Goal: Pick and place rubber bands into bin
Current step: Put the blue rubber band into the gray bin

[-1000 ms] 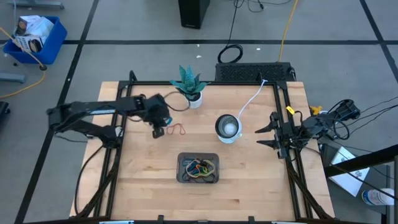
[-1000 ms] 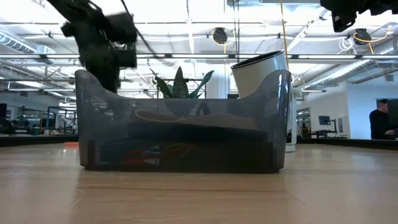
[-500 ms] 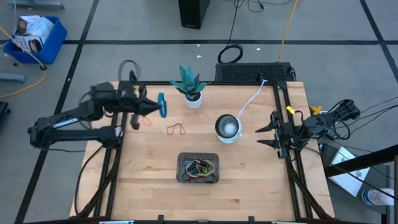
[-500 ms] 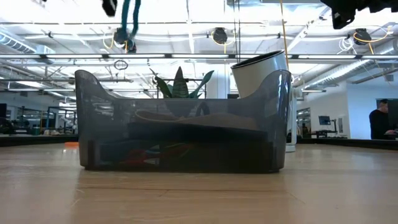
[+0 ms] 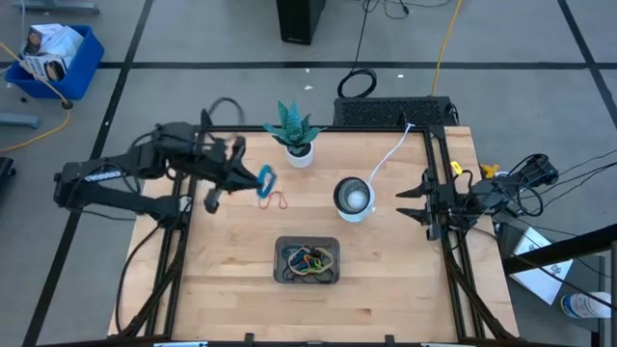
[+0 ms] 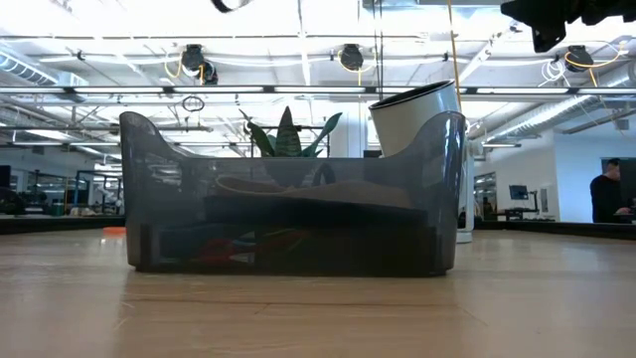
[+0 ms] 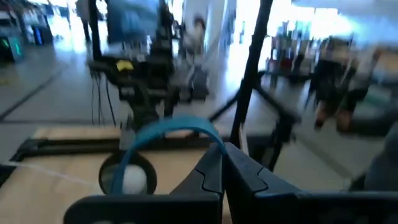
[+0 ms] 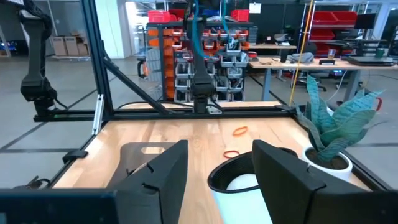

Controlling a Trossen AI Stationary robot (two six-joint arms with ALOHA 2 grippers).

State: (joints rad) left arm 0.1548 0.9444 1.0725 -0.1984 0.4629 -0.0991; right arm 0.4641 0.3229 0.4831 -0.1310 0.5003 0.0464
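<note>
Above the desk's [image 5: 222, 280] rear left, the left claw [image 5: 258, 179] pinches one blue rubber band [image 5: 266, 177]; a red band [image 5: 277, 200] lies just below it. Bare wood separates these from the bin [image 5: 308, 279] near the front, whose tangled bands cannot be counted. At the right edge, the right claw [image 5: 413, 202] waits, spread.

Bright, even overhead lighting; one wrist view blurred

The table [image 5: 386, 280] is evenly lit with faint shadows; ceiling lamps [image 6: 350, 57] glare in the low view, and the left wrist view is smeared by motion blur.
</note>
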